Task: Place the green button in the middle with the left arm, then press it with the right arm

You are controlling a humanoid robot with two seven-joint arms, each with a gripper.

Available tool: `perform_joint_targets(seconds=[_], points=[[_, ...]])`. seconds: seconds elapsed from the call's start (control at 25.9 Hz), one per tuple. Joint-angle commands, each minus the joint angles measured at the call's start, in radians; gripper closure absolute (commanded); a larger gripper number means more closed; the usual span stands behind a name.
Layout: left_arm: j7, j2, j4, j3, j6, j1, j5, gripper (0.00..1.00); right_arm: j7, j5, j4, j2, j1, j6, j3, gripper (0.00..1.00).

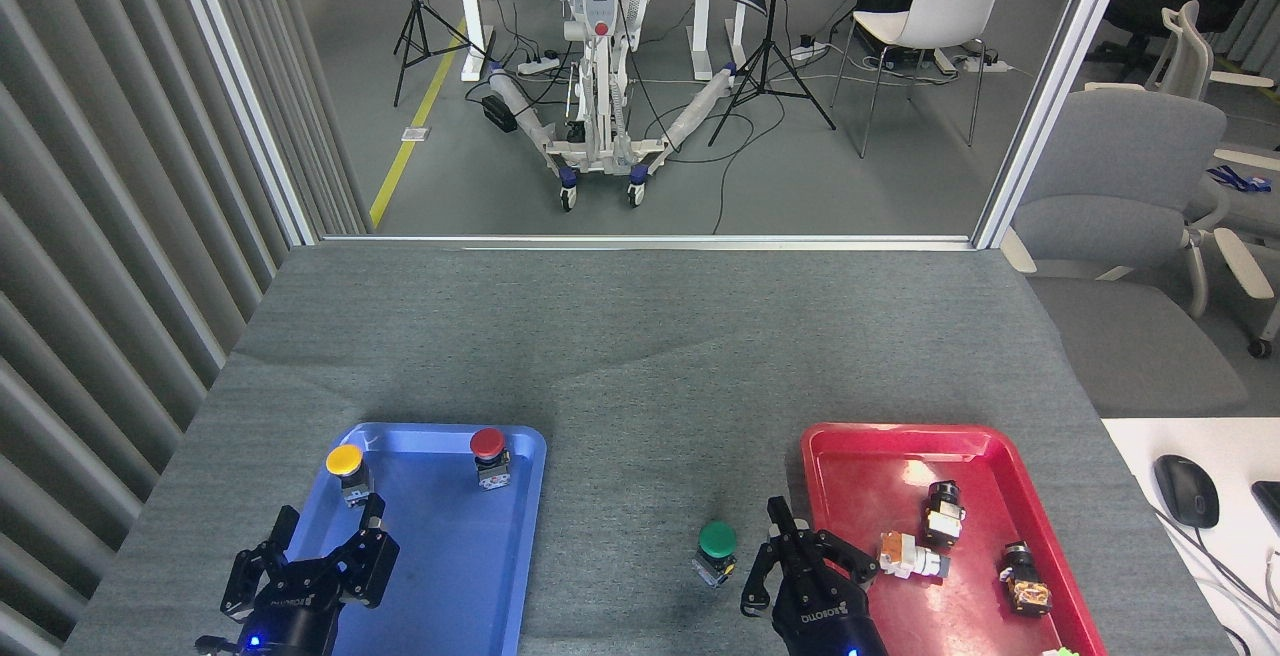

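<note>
Right hand: the black robot hand [783, 561] sits at the bottom edge, just right of the green button, straddling the red tray's left rim; fingers point up and look drawn together, holding nothing, though from this angle I cannot tell for certain.
Left hand: the black robot hand [312, 558] is over the blue tray's near left corner, fingers spread and empty; its wrist is cut off by the bottom edge.
Green button: the small green-capped push-button on a silver-black block [717, 546] stands upright on the grey felt table [640, 356], between the two trays, apart from both hands.
Blue tray: the blue plastic tray [470, 576] holds a yellow-capped button [346, 466] and a red-capped button [489, 451] near its far rim.
Red tray: the red plastic tray [860, 466] holds three small switch parts [940, 511], too small to identify.
Open room: the table's far half is bare felt.
</note>
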Motion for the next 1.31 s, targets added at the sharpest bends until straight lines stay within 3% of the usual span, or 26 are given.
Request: perform_joint_targets(seconds=[0.0, 0.23, 0.54, 0.77, 0.96, 1.27], points=[[-0.005, 0.007, 0.013, 0.003, 0.000, 0.010, 0.008, 0.01, 0.005, 0.023, 0.016, 0.019, -0.005, 0.001, 0.013, 0.92], [-0.031, 0.010, 0.031, 0.016, -0.012, 0.004, 0.047, 0.01, 0.003, 0.047, 0.092, 0.031, -0.017, 0.008, 0.047, 0.92], [-0.022, 0.022, -0.006, 0.016, -0.067, -0.001, 0.047, 0.01, -0.001, 0.046, 0.187, 0.045, -0.099, 0.034, 0.058, 0.92], [-0.022, 0.024, -0.021, 0.016, -0.078, -0.004, 0.047, 0.01, -0.001, 0.046, 0.190, 0.042, -0.092, 0.032, 0.059, 0.92], [-0.014, 0.085, -0.016, 0.017, -0.077, 0.001, 0.044, 0.01, -0.006, 0.046, 0.213, 0.042, -0.086, 0.034, 0.059, 0.92], [-0.028, 0.065, -0.033, 0.011, -0.044, -0.004, 0.027, 0.01, -0.026, 0.046, 0.272, 0.044, -0.091, 0.035, 0.058, 0.92]])
